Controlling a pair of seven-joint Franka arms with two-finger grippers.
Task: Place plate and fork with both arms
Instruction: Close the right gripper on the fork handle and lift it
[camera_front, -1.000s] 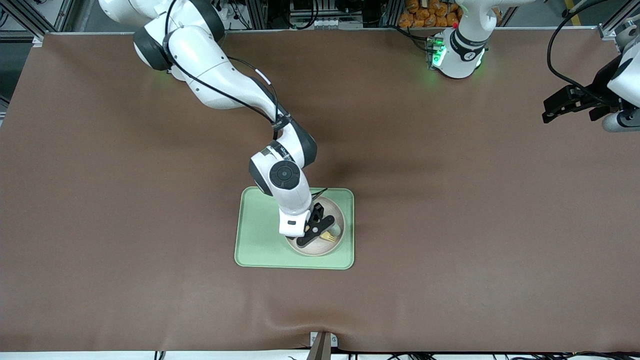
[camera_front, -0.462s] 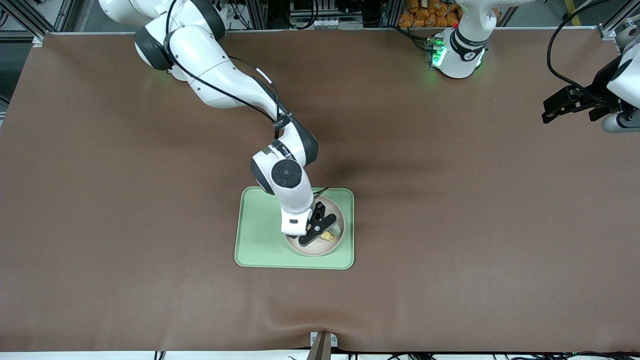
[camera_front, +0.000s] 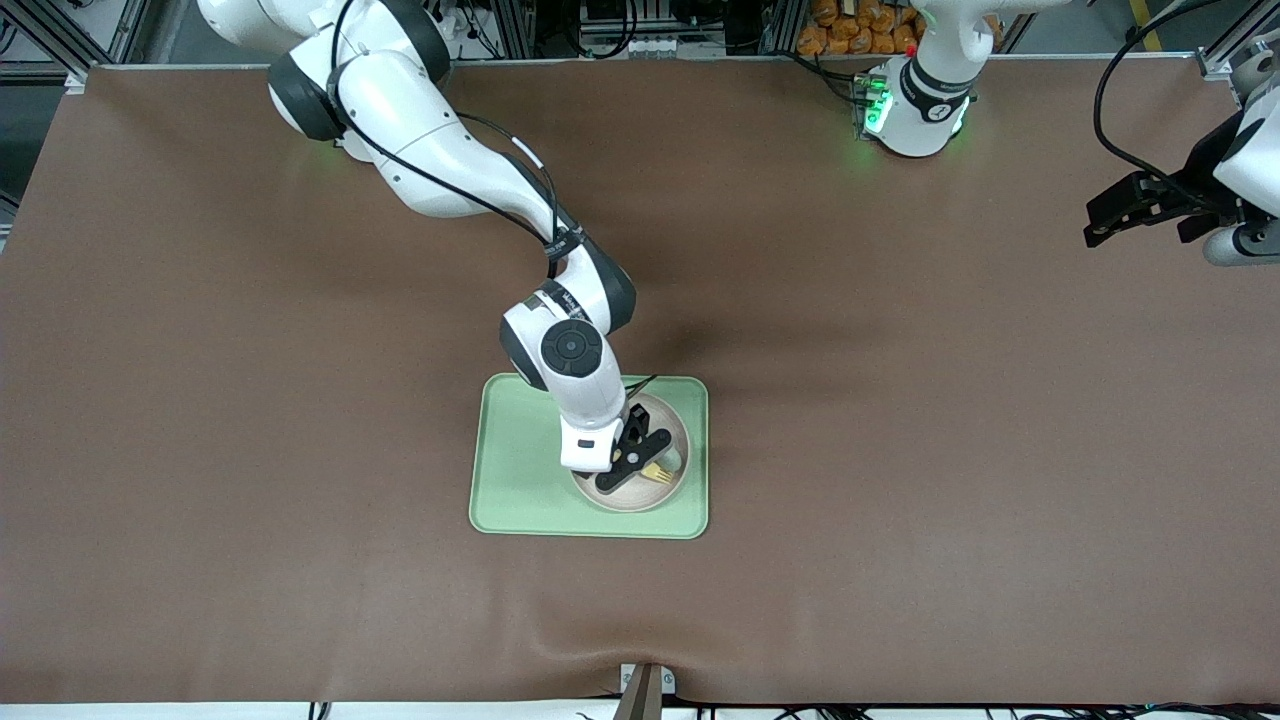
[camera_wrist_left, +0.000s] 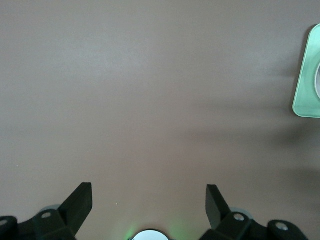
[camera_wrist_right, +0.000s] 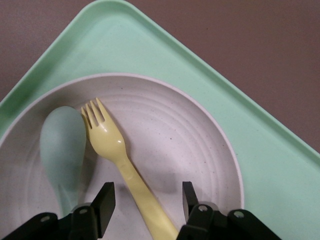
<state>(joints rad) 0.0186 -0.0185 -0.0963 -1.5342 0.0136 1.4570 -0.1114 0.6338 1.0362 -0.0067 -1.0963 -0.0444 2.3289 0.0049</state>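
The pale plate (camera_front: 625, 497) lies on the green tray (camera_front: 515, 470), toward the left arm's end of it. On the plate (camera_wrist_right: 175, 135) rest the yellow fork (camera_wrist_right: 117, 150) and a grey-green spoon (camera_wrist_right: 62, 142) side by side. My right gripper (camera_front: 632, 462) hangs low over the plate. In the right wrist view it (camera_wrist_right: 147, 192) is open, one finger on each side of the fork's handle with a gap on both sides. In the front view the fork's tines (camera_front: 658, 474) show just past the gripper. My left gripper (camera_front: 1093, 222) waits open over bare table at the left arm's end.
Brown mat covers the whole table (camera_front: 900, 450). The tray's corner (camera_wrist_left: 307, 75) shows at the edge of the left wrist view, with nothing between the left gripper (camera_wrist_left: 148, 194) fingers. The half of the tray toward the right arm's end is bare.
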